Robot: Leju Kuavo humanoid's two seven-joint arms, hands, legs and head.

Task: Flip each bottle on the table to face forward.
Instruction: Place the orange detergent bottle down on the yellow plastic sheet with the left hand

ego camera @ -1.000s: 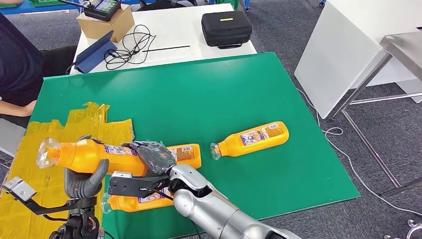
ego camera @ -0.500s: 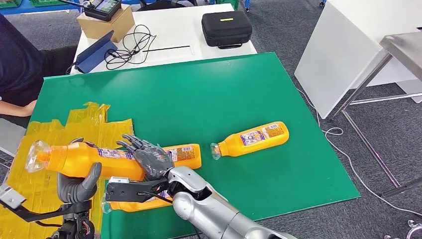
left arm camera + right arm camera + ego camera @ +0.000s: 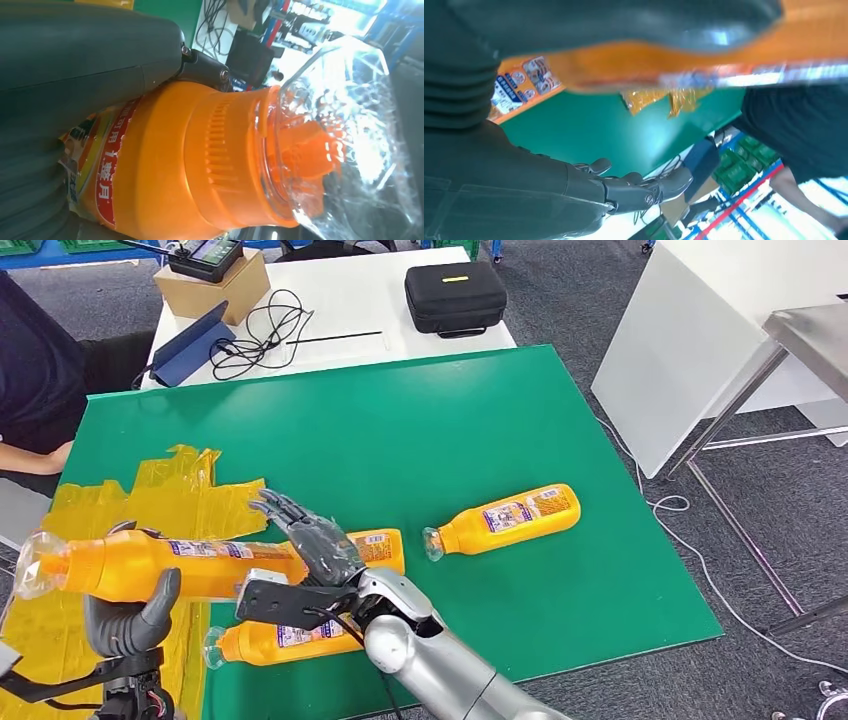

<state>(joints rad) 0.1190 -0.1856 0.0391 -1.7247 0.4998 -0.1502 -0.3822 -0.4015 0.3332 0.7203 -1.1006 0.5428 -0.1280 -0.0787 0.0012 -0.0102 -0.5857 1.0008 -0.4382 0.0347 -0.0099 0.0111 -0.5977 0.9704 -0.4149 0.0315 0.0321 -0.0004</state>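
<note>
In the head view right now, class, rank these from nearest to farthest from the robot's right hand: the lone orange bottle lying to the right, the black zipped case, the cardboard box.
1. Lone orange bottle, right of the right hand.
2. Cardboard box, far left.
3. Black zipped case, far right; near-tied with the box.

Left hand (image 3: 125, 615) low at the near left, thumb raised, fingers wrapped around an orange bottle (image 3: 160, 568) held level above the table. Right arm reaches in from below, bent toward the left. Right hand (image 3: 312, 545) flat, fingers spread and extended, holding nothing, just beside the bottle's base end.
</note>
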